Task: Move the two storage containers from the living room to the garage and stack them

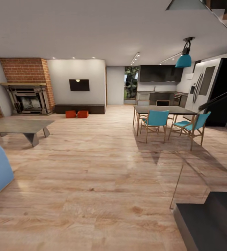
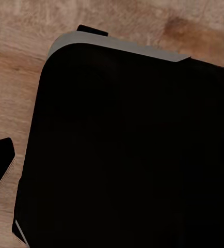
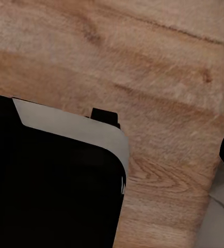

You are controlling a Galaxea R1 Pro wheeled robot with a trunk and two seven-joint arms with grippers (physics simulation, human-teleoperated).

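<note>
Both grippers are spread; both wrist cameras mostly catch the robot's black base (image 2: pixel 132 155) over the plank floor (image 3: pixel 158 77), with one black fingertip visible at the outer edge of each view. The two storage containers (image 1: pixel 76 114) sit side by side on the floor way across the living room, just in front of the low dark bench (image 1: pixel 80 108) under the wall screen (image 1: pixel 79 85). They're too small to make out any detail. Brick fireplace (image 1: pixel 28 87) to their left, two teal chairs (image 1: pixel 156 122) at the dining table.
</note>
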